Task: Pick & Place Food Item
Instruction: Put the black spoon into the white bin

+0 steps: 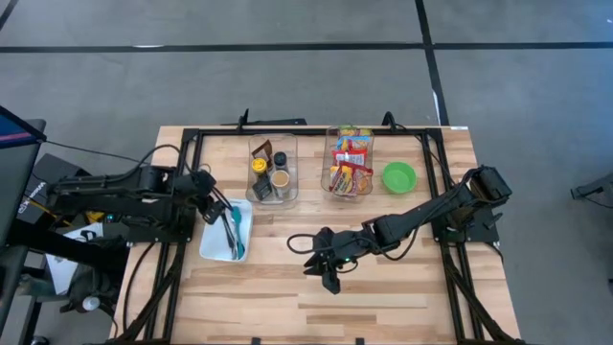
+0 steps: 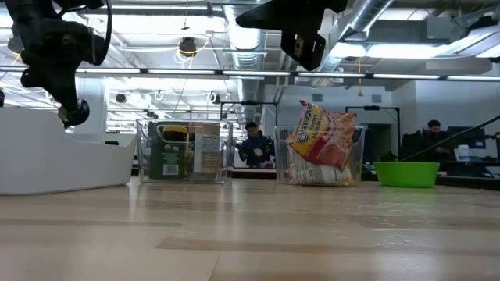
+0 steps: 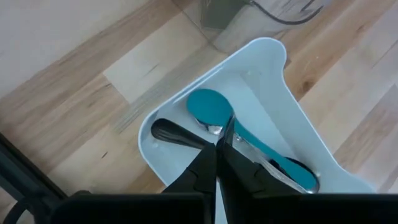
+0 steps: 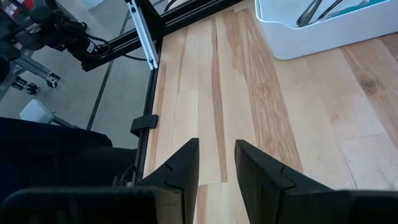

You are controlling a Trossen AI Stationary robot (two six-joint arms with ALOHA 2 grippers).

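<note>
Hovering over the white tray (image 1: 213, 240): left gripper (image 1: 226, 213), fingers (image 3: 208, 168) clenched together, grasping nothing, above the teal spoon (image 3: 214, 112). Hanging over bare wood right of that tray: right gripper (image 1: 324, 271), fingers (image 4: 180, 165) parted, empty. Sitting behind and right of the tray: snack packets (image 1: 349, 163) in a clear bin (image 1: 328, 182), green bowl (image 1: 399, 176) farther right.

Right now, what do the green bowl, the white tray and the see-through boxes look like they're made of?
The green bowl looks like plastic: one bright, even colour with a smooth, slightly shiny rim. The white tray seems to be moulded plastic too, going by its rounded corners and soft gloss. The see-through boxes look like clear hard plastic, perhaps acrylic; glass can't be ruled out.
</note>
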